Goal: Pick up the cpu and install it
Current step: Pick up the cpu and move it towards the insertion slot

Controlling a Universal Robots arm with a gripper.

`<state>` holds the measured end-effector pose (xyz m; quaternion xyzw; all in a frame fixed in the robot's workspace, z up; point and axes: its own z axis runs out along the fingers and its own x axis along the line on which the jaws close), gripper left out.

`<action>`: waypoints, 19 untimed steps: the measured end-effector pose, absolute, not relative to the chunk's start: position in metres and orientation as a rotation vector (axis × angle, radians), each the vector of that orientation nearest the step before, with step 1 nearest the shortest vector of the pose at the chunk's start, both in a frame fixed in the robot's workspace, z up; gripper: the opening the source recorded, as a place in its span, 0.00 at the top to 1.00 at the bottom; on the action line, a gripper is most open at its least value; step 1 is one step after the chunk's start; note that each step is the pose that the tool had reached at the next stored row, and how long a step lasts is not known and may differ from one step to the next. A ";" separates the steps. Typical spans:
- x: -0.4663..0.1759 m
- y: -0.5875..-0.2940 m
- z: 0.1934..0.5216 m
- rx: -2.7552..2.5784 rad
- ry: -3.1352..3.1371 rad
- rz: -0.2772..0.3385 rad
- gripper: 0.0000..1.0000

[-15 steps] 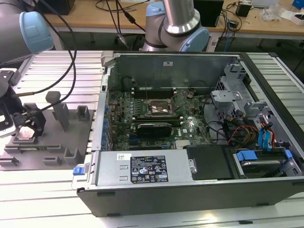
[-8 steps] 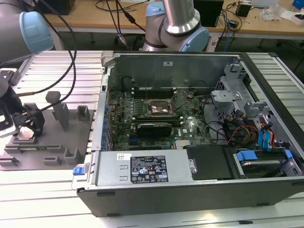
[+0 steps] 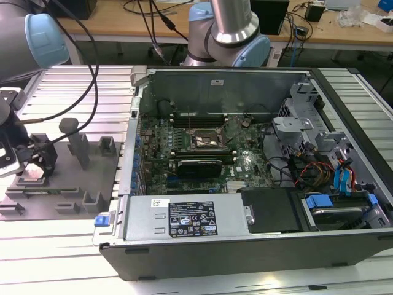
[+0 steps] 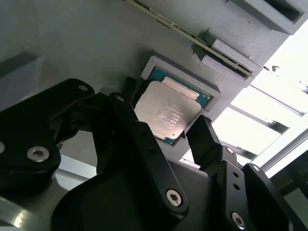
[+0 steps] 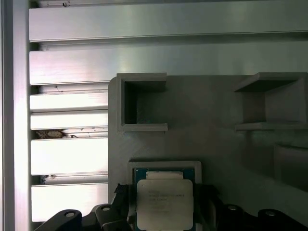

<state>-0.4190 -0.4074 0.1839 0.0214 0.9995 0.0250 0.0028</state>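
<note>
A slatted aluminium counter [image 3: 49, 258] carries everything, and a grey plastic fixture plate [image 3: 64, 178] with upright blocks lies on it directly beneath the black two-fingered tool [image 4: 163, 109]. The tool stands wide, its black fingers [image 4: 204, 139] spread to either side of the small flat square cpu with a silver-grey metal top and green rim [image 5: 164, 204]. In both wrist views each finger stands just outside the chip's edge; whether either one touches it cannot be told. The cpu lies flat between the fingers, seated in a shallow square pocket with a raised pale rim [image 5: 164, 165] moulded into the plate. Just beyond the pocket, two open-fronted box-shaped grey blocks [image 5: 144, 103] rise from the same plate.

Well apart from the tool, across the counter, sits an open black and grey metal computer case [image 3: 245, 246]. Inside it lie a green motherboard [image 3: 159, 144] with a square black metal-framed socket [image 3: 206, 142], a grey power supply box bearing a dark label [image 3: 147, 218], a silver drive cage [image 3: 295, 132], a bundle of orange and red cables [image 3: 310, 169] and a drive with blue tabs [image 3: 334, 206]. Past the case stands a silver and pale blue robot arm [image 3: 233, 21].
</note>
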 end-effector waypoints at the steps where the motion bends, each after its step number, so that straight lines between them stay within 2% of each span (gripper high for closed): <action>1: -0.419 -0.407 0.184 0.067 3.134 0.079 0.30; 19: -0.419 -0.407 0.188 0.068 3.152 0.080 0.30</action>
